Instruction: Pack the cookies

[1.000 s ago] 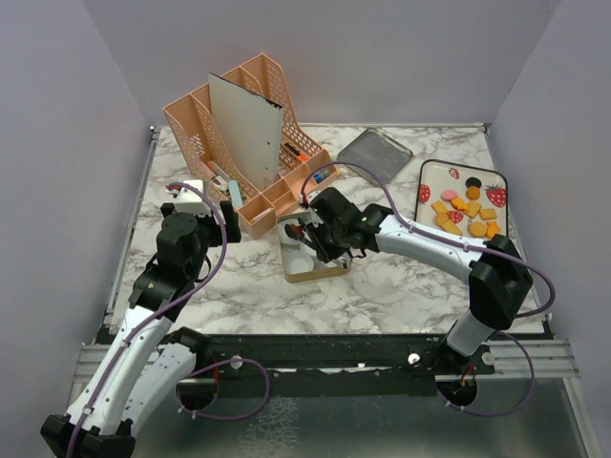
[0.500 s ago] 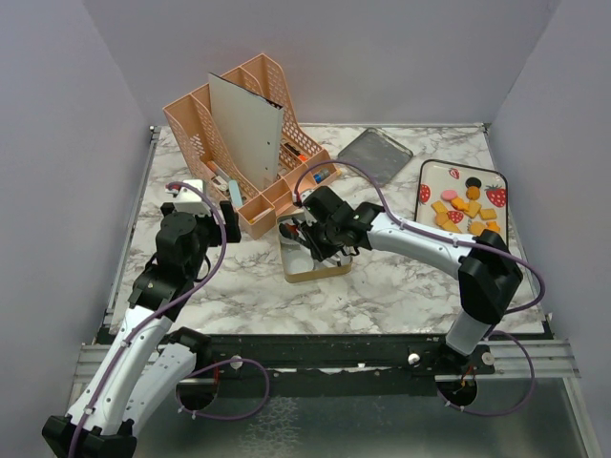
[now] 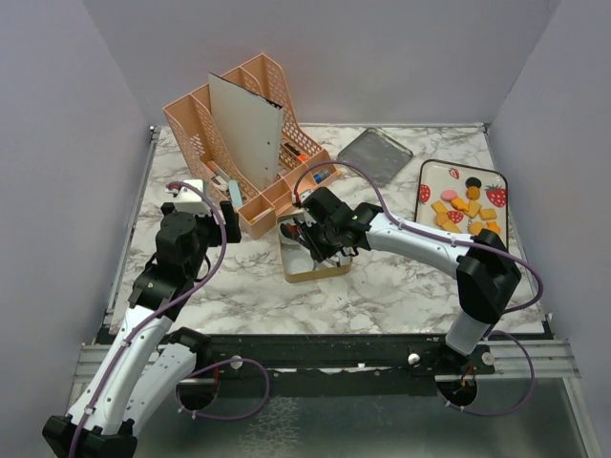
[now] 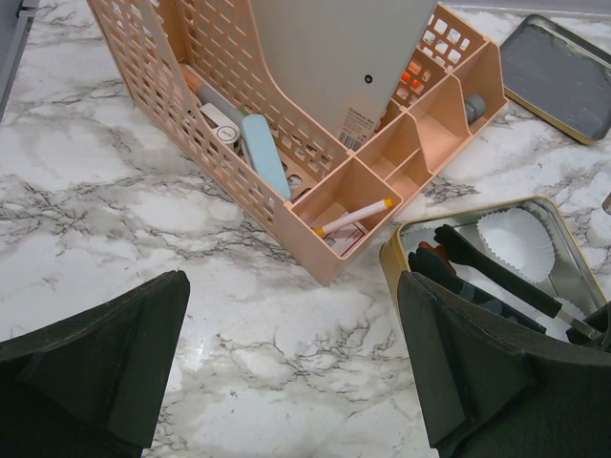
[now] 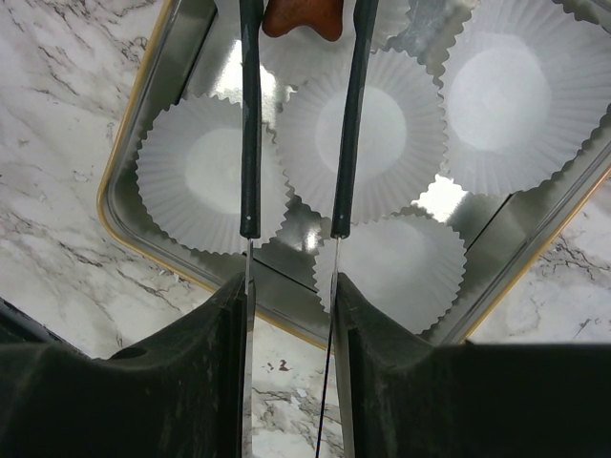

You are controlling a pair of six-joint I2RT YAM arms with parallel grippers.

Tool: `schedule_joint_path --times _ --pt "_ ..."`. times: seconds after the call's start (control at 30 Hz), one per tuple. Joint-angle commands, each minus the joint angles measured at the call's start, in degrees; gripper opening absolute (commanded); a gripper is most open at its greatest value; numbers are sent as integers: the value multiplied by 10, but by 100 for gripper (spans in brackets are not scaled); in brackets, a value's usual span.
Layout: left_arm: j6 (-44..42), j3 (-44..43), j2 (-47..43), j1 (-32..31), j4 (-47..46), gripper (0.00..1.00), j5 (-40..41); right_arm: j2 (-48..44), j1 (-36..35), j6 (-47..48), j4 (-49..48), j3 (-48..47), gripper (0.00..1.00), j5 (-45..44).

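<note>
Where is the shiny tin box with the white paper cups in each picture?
Top external: the gold-rimmed metal tin sits mid-table, under the right arm's wrist, beside the peach plastic desk organizer.
Left wrist: at the right edge, lower half.
Right wrist: fills most of the picture.
Shared landmark: the right gripper, holding thin black tongs around a brown star cookie in one of the tin's white paper cups.

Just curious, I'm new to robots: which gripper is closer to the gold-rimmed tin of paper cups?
Right. The right gripper hangs directly over the tin, holding tongs around a brown cookie in a paper cup; the left gripper sits open to the tin's left, over marble.
</note>
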State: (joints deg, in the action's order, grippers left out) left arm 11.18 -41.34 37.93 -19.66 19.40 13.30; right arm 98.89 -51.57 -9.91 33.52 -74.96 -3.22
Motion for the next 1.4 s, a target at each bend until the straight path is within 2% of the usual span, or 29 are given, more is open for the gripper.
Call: schedule_joint_path --times 0.0,0.37,0.57,0.83,1.2,1.37 --pt "2 6 0 4 -4 99 -12 5 -5 6 -4 -15 38 -16" --pt "2 6 0 4 -4 99 -13 -1 -6 2 -9 -14 45 -13" --pt "3 6 0 5 -4 99 -13 -13 -7 2 -12 -12 45 -12" --pt "3 5 0 5 -4 99 -19 -74 -7 1 -3 -11 45 -15" --pt "5 6 -2 5 -4 99 -34 -143 -4 -28 87 -5 42 -159" --pt "5 5 -5 4 -5 99 -43 -194 37 -50 120 29 41 -199"
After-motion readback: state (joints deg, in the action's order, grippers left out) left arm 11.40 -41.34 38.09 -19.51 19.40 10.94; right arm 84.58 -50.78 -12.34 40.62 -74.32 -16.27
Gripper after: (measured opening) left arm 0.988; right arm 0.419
